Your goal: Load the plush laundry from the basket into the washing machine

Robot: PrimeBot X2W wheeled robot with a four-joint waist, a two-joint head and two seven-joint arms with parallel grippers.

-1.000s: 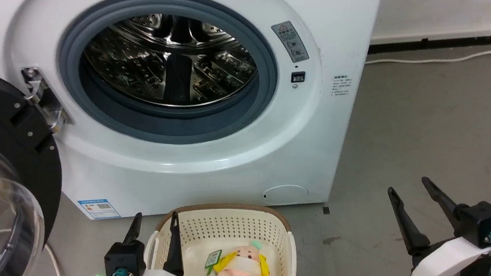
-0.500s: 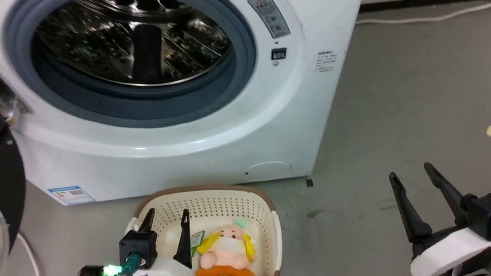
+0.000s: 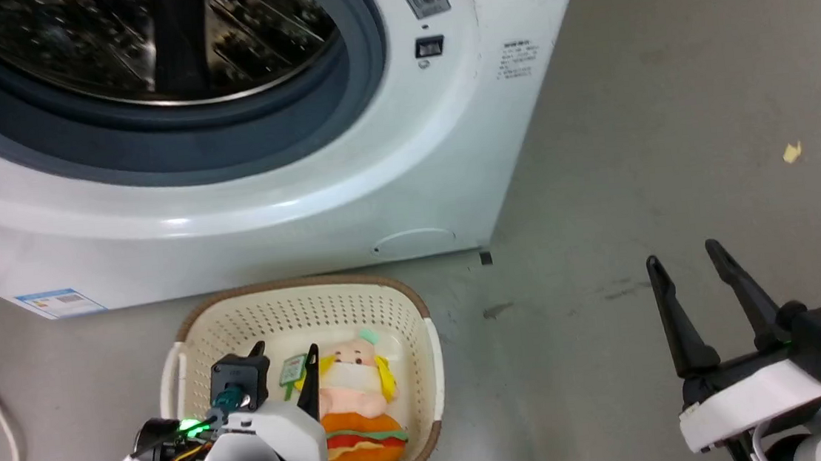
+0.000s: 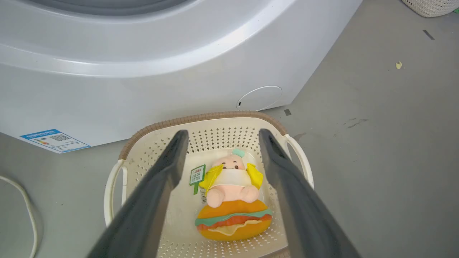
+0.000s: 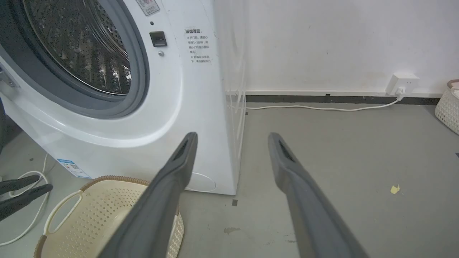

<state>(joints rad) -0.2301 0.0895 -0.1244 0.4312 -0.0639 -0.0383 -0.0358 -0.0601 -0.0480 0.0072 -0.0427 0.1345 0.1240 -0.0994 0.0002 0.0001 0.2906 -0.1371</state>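
Bright, even light from above, hardly a hard shadow on the grey floor. A soft white sheen runs along the curved front of the washing machine, and the steel drum throws glints, a touch smeared. Left wrist view: the left gripper looms soft and unfocused low down, the plush laundry beyond it crisp. Right gripper, same blur at the bottom edge, and the wide lens tilts the machine's side.

Basket common to all three views
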